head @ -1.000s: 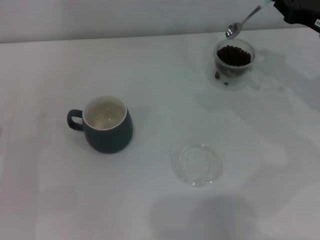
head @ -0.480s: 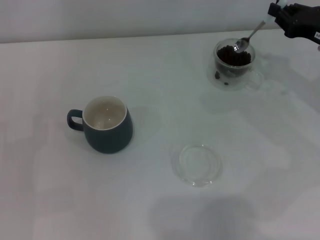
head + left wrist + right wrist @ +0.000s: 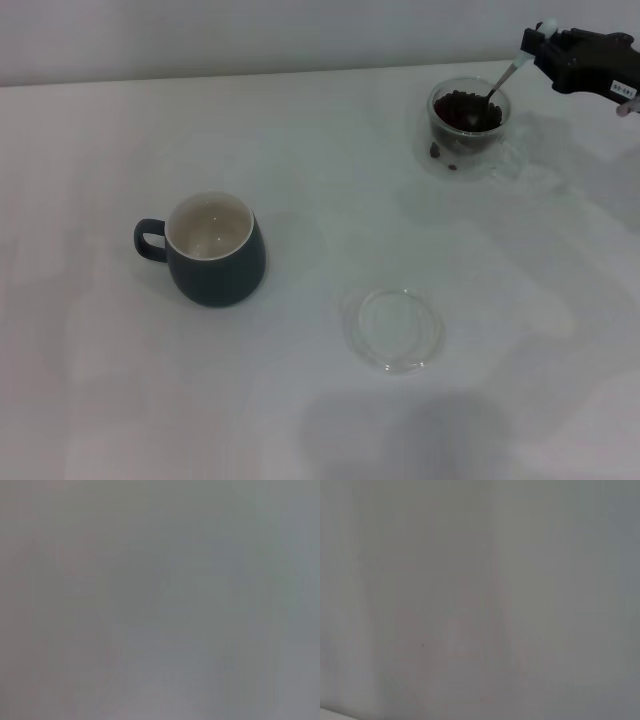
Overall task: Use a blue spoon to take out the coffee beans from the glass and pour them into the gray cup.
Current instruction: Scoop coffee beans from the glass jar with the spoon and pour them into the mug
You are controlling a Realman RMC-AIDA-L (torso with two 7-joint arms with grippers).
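Right pincer (image 3: 540,45), clamped on the blue spoon (image 3: 500,82), is dipping its bowl into the coffee beans (image 3: 464,110) inside the glass (image 3: 467,128), far right.

Rounded ceramic gray cup (image 3: 215,250): dark blue-gray outside, white inside. Short clear double-walled glass (image 3: 467,128): colourless, filled with dark brown, nearly black coffee beans (image 3: 463,109). Small blue spoon (image 3: 497,82): silver metal neck, pale handle. Right gripper (image 3: 540,44): black housing with a white label. Flat round glass saucer (image 3: 395,328): transparent. Plain worktop (image 3: 300,400): white, unpatterned.
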